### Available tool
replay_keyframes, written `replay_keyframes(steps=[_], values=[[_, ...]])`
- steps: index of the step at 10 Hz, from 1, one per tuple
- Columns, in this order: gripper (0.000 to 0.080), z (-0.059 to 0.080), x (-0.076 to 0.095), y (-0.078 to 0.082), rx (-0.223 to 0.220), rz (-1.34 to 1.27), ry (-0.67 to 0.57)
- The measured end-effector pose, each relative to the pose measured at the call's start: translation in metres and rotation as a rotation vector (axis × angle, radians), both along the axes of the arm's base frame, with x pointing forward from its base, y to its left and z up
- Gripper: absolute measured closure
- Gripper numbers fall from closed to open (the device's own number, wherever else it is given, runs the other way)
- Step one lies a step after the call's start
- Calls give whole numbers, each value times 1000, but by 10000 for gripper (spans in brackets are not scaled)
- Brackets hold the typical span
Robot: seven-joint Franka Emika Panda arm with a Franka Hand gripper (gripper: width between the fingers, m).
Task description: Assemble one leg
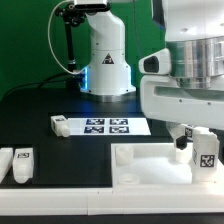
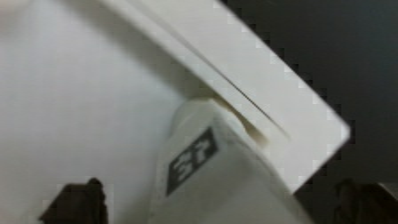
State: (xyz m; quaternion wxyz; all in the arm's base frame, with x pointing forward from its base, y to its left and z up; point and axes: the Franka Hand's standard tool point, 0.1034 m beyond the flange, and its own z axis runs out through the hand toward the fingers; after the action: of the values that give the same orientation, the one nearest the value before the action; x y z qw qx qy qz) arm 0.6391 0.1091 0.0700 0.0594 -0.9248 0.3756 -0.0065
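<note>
gripper (image 2: 214, 205) fingertips spread wide, a tagged leg between them. the leg (image 2: 210, 160) stands at the corner of the white panel (image 2: 89, 110). two spare legs (image 1: 18, 163) lie at the exterior view's left; marker board (image 1: 108, 126) mid-table.

Black table (image 1: 40, 105): marker board (image 1: 105, 125), panel (image 1: 150, 165), legs (image 1: 22, 160).
</note>
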Motion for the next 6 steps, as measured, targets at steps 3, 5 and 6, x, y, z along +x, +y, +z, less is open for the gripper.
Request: replay_keyframes(steps=[3,5,6], values=[[150,1,1,4,-28,352,-31],[411,1,1,3,-28,337,-29],[512,1,1,3,-24,272,-22]])
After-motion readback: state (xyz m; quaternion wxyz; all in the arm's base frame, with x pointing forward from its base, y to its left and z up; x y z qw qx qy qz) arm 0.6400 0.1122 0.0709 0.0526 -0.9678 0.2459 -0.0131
